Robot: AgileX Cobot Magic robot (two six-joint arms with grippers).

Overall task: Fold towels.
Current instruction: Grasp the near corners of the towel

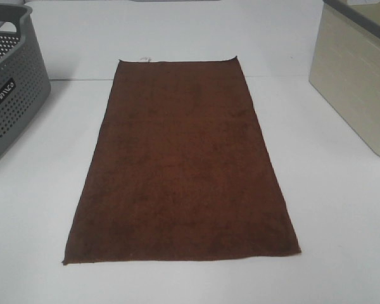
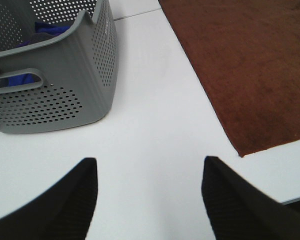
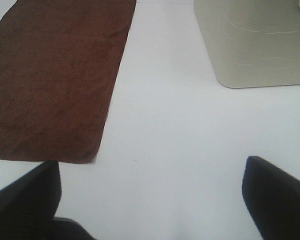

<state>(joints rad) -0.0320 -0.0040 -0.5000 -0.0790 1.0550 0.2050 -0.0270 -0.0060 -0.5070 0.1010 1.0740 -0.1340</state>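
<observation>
A dark reddish-brown towel (image 1: 180,164) lies flat and unfolded on the white table, long side running front to back, with a small white tag (image 1: 145,59) at its far short edge. It also shows in the left wrist view (image 2: 250,65) and in the right wrist view (image 3: 50,75). Neither arm shows in the exterior high view. My left gripper (image 2: 147,192) is open and empty above bare table, off the towel's near left corner. My right gripper (image 3: 152,192) is open and empty above bare table, off the towel's near right corner.
A grey perforated basket (image 1: 9,82) stands at the left, holding some blue cloth (image 2: 50,30). A beige bin (image 1: 358,76) stands at the right, also seen in the right wrist view (image 3: 255,40). White table (image 1: 342,228) surrounds the towel.
</observation>
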